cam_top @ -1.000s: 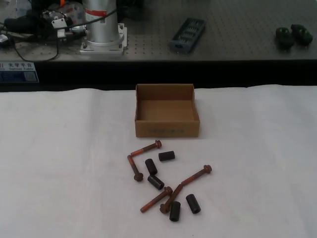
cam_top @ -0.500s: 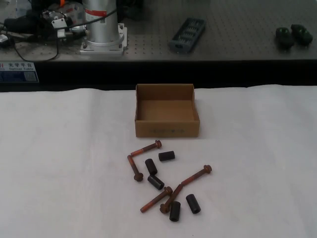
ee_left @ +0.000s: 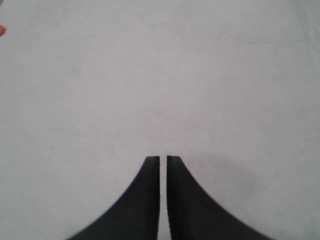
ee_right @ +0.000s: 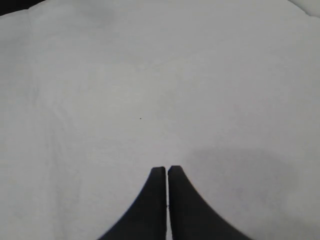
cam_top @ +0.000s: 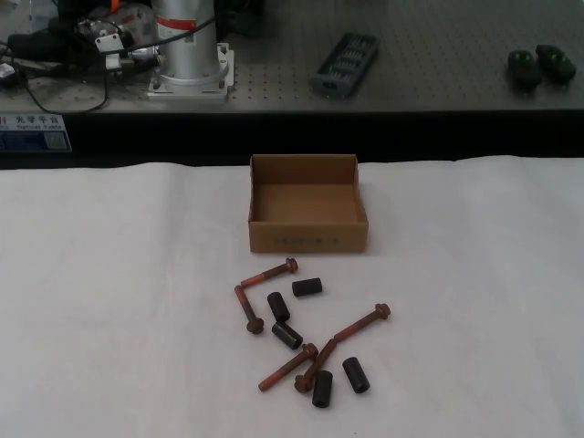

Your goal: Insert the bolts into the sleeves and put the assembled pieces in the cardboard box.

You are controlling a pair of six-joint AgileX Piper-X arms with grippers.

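Observation:
Several rust-coloured bolts, among them one (cam_top: 269,271) near the box and one (cam_top: 361,323) to the right, lie scattered on the white cloth in the high view. Several black sleeves, such as one (cam_top: 307,287) and one (cam_top: 356,375), lie among them. Just behind the pile stands the open cardboard box (cam_top: 308,240), with nothing inside. My left gripper (ee_left: 163,159) is shut, hovering over bare cloth. My right gripper (ee_right: 166,169) is shut too, with nothing between its fingers, above bare cloth.
The white cloth (cam_top: 109,301) covers the bench around the parts. Behind it runs a dark perforated table with a metal post base (cam_top: 189,55), a black ribbed block (cam_top: 344,62) and dark green pieces (cam_top: 541,64).

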